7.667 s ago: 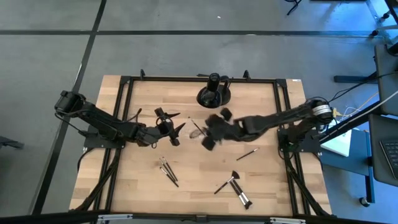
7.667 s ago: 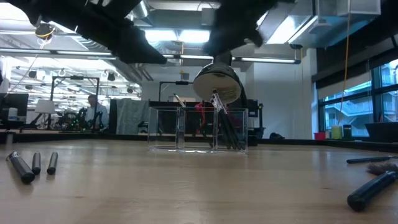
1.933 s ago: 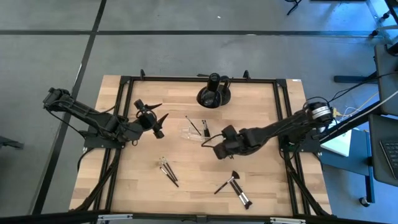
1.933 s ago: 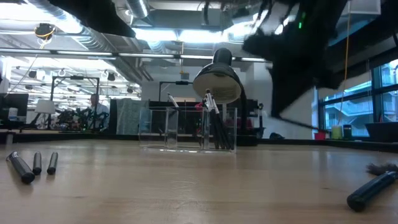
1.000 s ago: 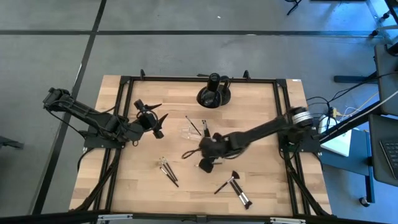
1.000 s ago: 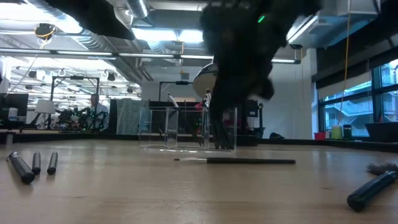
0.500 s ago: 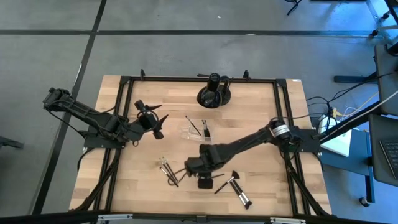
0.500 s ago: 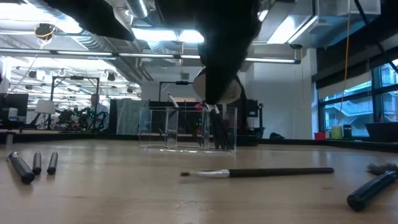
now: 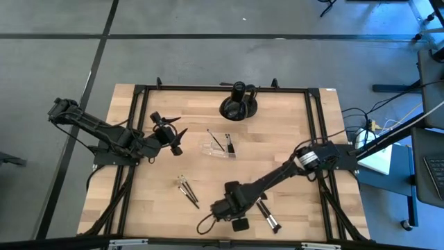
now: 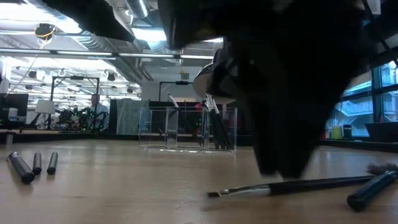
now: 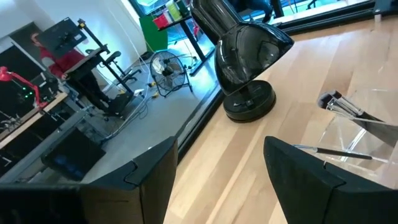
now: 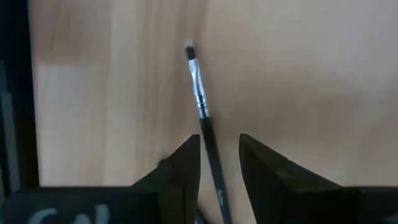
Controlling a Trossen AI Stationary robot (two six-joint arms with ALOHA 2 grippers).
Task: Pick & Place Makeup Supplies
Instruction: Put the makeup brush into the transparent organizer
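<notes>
Several thin dark-handled makeup brushes (image 9: 223, 142) already stand in the small clear plastic organiser tray (image 9: 209, 148) at the middle of the pale wooden table (image 9: 291, 132), so by my reading the sorting is partly done, with the loose ones near the front edge left to do. Starting at the left, the left gripper (image 9: 175, 137) hangs over the left part of the table, well apart from any loose brush, its arm bent in from the left edge; its jaws are spread wide with nothing between them, and its wrist view looks past them at the tray and the large black rounded object (image 11: 245, 59) at the far edge. Moving rightward, a little cluster of three short dark brushes (image 9: 186, 189) lies untouched in front of the tray. Next comes the right gripper (image 9: 225, 208), reached far across from the right side with its arm stretched out long and low toward the front edge. Its fingers (image 12: 266, 171) are parted narrowly and straddle a slim brush with a silver ferrule and small pale tip (image 12: 201, 109) lying flat on the wood; the handle runs between them, but I cannot tell whether they touch it. Seen from table height that brush stretches along the surface under the dark bulk of the arm. Just to its right lies a thicker black brush with a silver band (image 9: 268, 219), also waiting.
</notes>
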